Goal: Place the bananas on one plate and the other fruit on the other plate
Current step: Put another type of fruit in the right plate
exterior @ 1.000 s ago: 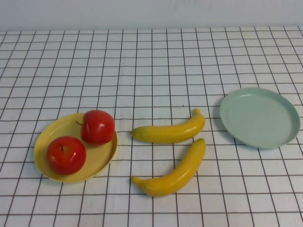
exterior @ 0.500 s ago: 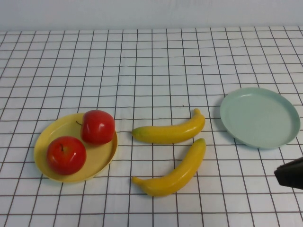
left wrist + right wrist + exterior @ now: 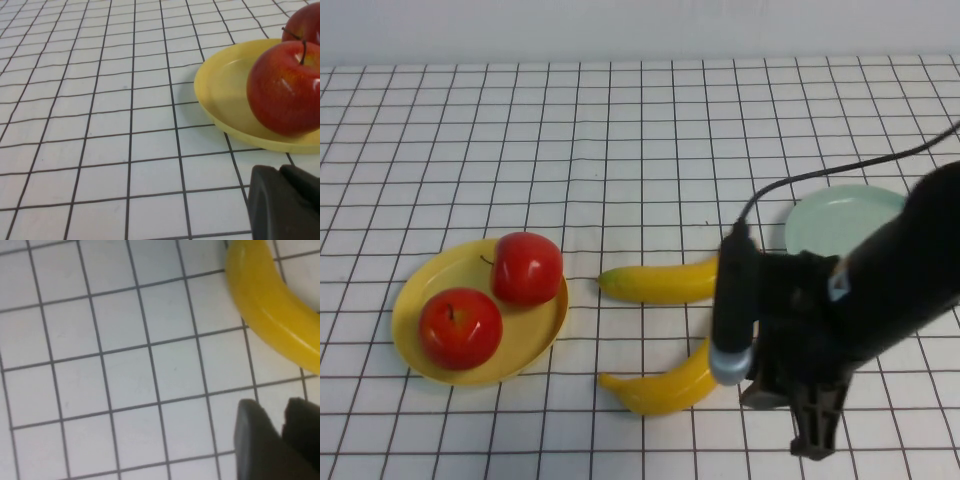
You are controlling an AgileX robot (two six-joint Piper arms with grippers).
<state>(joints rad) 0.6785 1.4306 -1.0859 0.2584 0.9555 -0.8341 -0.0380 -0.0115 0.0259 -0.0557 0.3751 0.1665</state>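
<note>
My right arm fills the high view's lower right, its right gripper [image 3: 280, 435] slightly parted; my left gripper [image 3: 285, 202] sits closed.

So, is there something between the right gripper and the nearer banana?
Nothing visible. The right gripper hangs beside the nearer banana over bare tablecloth. The left gripper stays near the yellow plate.

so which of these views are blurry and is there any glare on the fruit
High view: the right arm is smeared with motion blur, its right gripper near the front edge; the glossy round red apples show soft highlights. Left wrist view: sharp, left gripper dark in the corner. Right wrist view: soft all over, the curved yellow banana blurred.
</note>
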